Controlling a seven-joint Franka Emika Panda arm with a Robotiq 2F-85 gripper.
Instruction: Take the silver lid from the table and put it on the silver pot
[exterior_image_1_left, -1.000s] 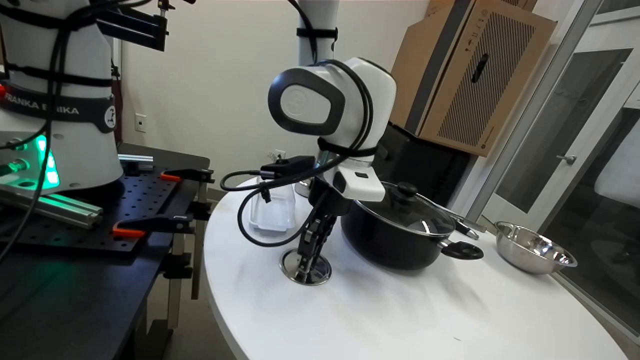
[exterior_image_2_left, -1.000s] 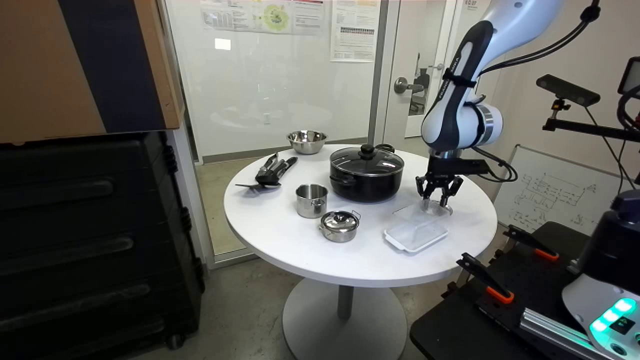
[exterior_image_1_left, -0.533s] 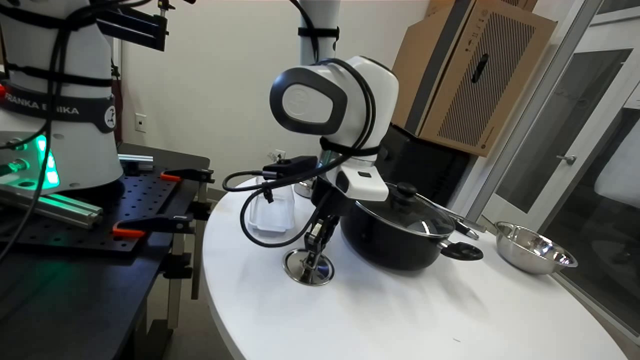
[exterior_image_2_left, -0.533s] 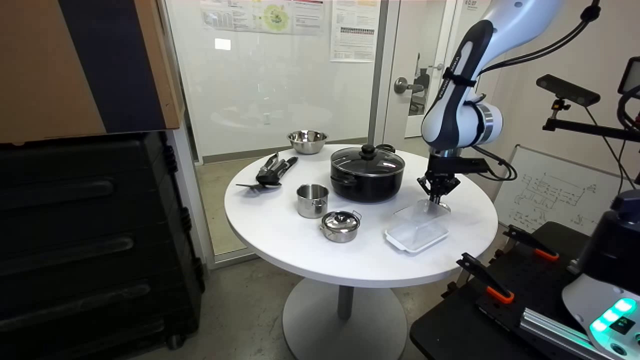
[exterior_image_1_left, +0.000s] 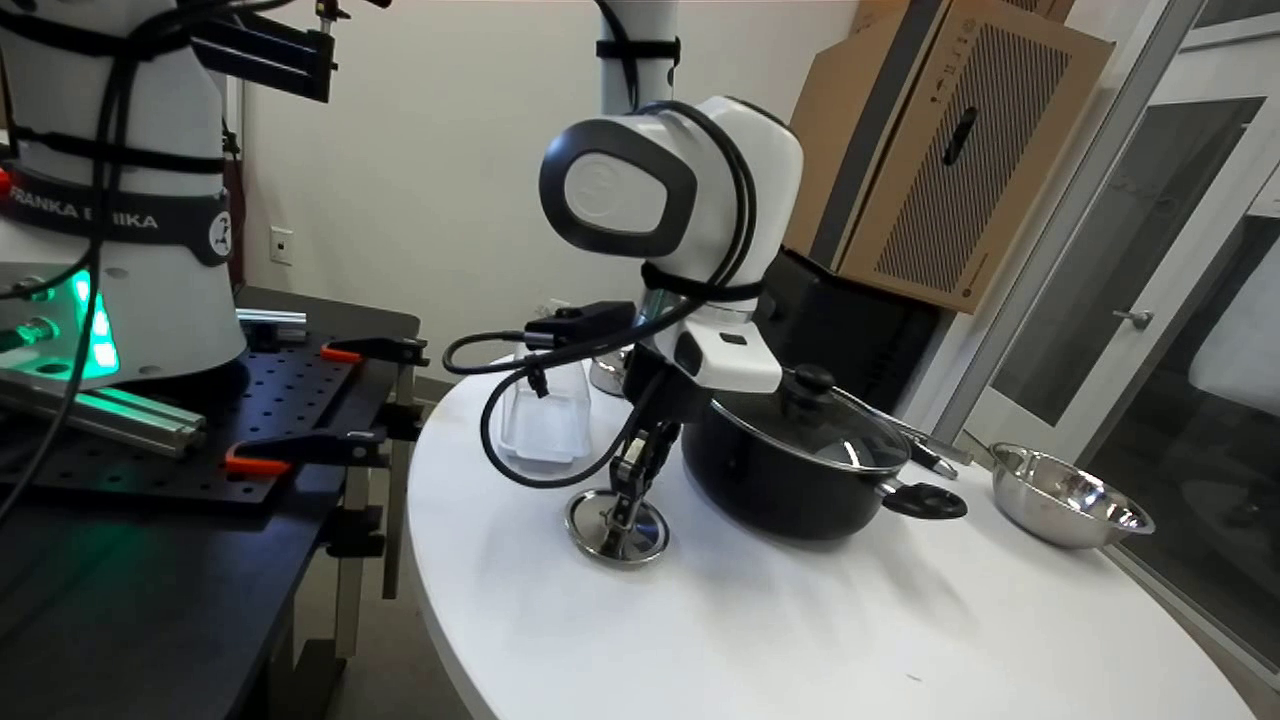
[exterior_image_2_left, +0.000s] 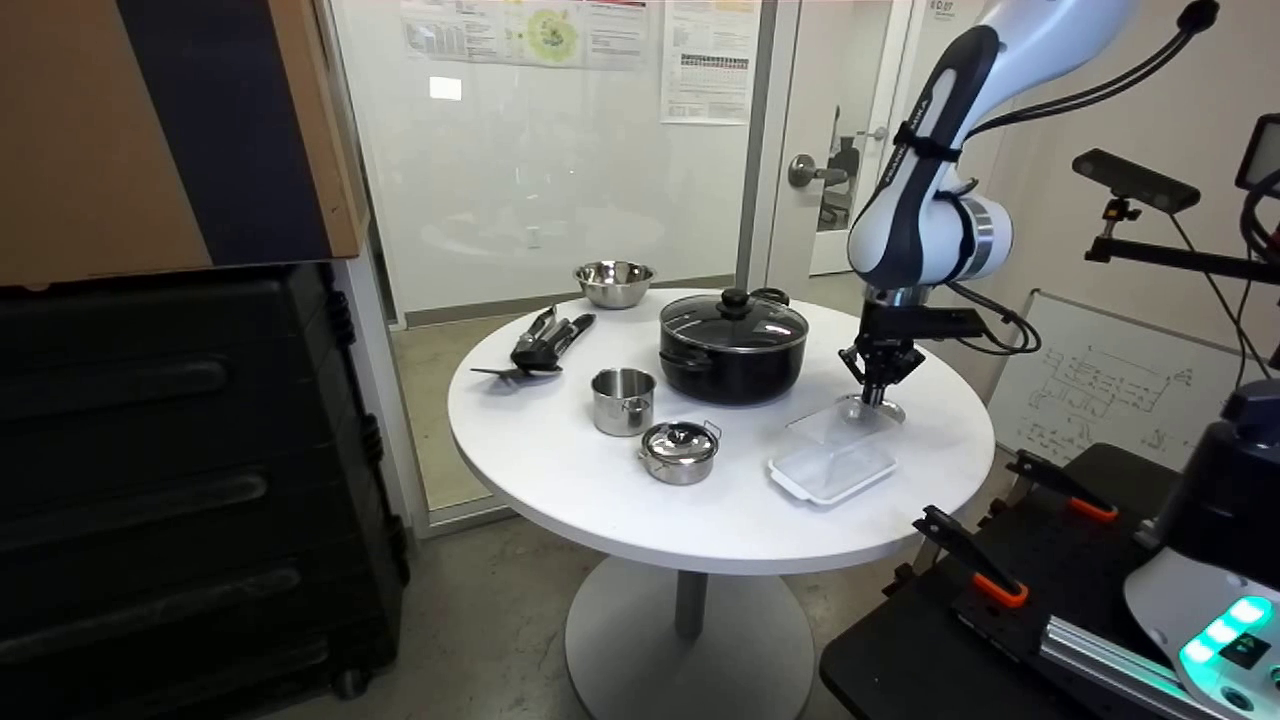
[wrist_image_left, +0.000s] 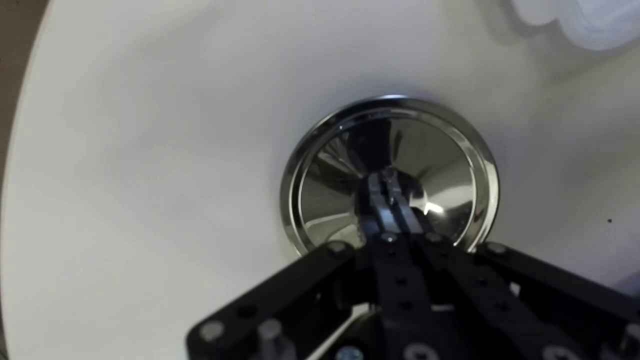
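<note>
My gripper (wrist_image_left: 383, 182) is shut on the small knob at the middle of the silver lid (wrist_image_left: 442, 150), a shiny round disc with a raised rim. In an exterior view the lid (exterior_image_1_left: 590, 518) hangs flat just above the white table, slightly raised. Its far-side edge (exterior_image_2_left: 893, 410) shows partly behind a clear plastic container. An uncovered silver pot (exterior_image_2_left: 623, 404) stands upright near the table's middle, well away from the gripper. Close to it sits a lower silver pot (exterior_image_2_left: 679, 462) with its own lid on. The pinched knob is mostly hidden by the fingers.
A large black pot (exterior_image_1_left: 780, 485) with a glass lid stands beside the arm, between gripper and table centre. The clear container (exterior_image_2_left: 830, 477) lies close to the held lid. Further off are a steel bowl (exterior_image_2_left: 613, 287) and dark utensils (exterior_image_2_left: 545, 345). The table's rim (exterior_image_1_left: 440, 640) runs nearby.
The fingers have come together on the lid's knob. Since half a second ago, arm and lid have risen slightly off the table.
</note>
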